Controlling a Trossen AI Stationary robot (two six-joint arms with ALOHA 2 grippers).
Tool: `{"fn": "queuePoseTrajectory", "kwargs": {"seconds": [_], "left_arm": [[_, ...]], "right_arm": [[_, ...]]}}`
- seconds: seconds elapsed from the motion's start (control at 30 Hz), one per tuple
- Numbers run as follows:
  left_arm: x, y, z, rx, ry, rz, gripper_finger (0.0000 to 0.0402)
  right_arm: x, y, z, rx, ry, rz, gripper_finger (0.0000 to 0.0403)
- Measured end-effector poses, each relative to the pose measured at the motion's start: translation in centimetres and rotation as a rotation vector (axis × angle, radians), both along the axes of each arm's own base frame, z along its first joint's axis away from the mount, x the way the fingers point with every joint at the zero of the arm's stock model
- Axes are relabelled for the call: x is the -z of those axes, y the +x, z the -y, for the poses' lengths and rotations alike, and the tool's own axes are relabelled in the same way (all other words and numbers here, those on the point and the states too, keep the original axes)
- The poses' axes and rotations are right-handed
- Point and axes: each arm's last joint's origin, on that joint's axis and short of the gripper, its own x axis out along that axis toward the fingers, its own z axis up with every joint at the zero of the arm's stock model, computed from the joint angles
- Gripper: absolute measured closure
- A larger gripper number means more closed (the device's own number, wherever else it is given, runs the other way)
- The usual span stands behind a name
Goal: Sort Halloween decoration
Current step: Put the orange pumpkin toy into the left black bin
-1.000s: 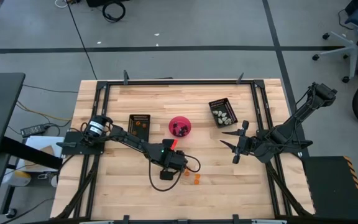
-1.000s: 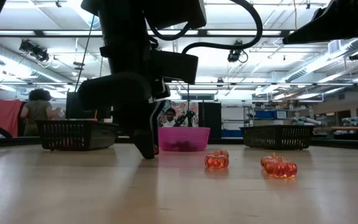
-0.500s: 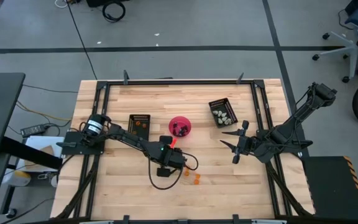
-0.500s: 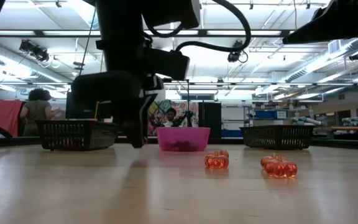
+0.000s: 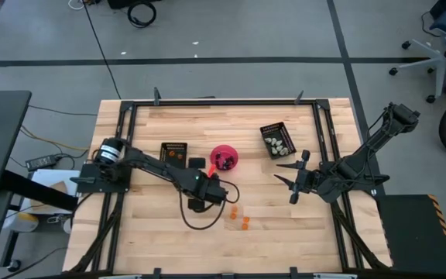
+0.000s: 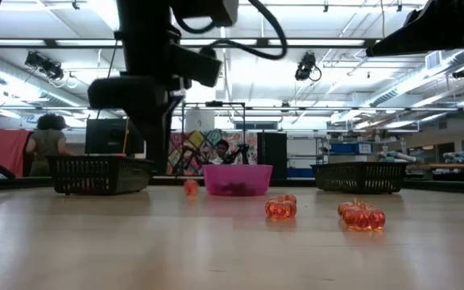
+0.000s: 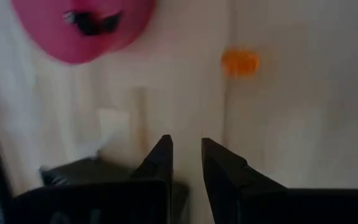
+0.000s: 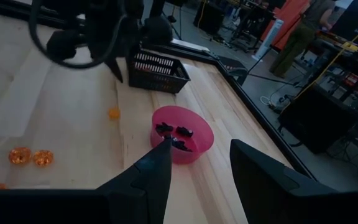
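One small orange trinket [image 6: 190, 188] lies loose on the wooden table, just left of the pink bowl [image 5: 224, 157]; it also shows in the left wrist view [image 7: 240, 62] and the right wrist view [image 8: 114, 113]. My left gripper [image 7: 185, 146] hangs above it, slanting down, with a narrow gap between its fingers and nothing in them. Four more orange trinkets [image 6: 281, 208] [image 6: 363, 216] rest nearer the front edge. Black trinkets lie in the bowl [image 8: 182, 134]. My right gripper [image 5: 279, 172] waits open above the table, right of the bowl.
A black tray [image 5: 174, 153] with orange pieces stands left of the bowl, and another black tray [image 5: 277, 139] with whitish pieces at the far right. The left arm's cable [image 5: 188, 217] loops over the table near the front. People show in the room beyond.
My left gripper has risen off the table and tipped toward the far edge, its finger gap unchanged. The orange trinket that was beside its fingertip now lies free on the table, slightly farther back and to the left. My right arm has kept still.
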Motion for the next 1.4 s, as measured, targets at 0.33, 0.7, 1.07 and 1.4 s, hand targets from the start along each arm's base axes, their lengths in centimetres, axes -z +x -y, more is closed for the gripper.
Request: {"fn": "queuePoseTrajectory", "kwargs": {"seconds": [0.33,0.7,1.07,1.4], "left_arm": [[-2.0,0.9,-0.1,-0.036,-0.066,0.207,0.0347],[0.7,2.8,0.9,-0.021,-0.093,0.260,0.0347],[5.8,1.1,-0.7,-0.140,-0.163,0.365,0.0347],[6.6,0.7,-0.5,-0.196,-0.095,0.468,0.0320]], "right_arm": [[0.0,0.0,0.0,0.000,0.000,0.000,0.0236],[0.1,-0.2,-0.3,-0.019,-0.001,-0.004,0.0236],[0.0,-0.2,-0.3,-0.016,-0.001,0.002,0.0236],[-0.1,-0.2,-0.3,-0.014,-0.006,0.005,0.0236]]}}
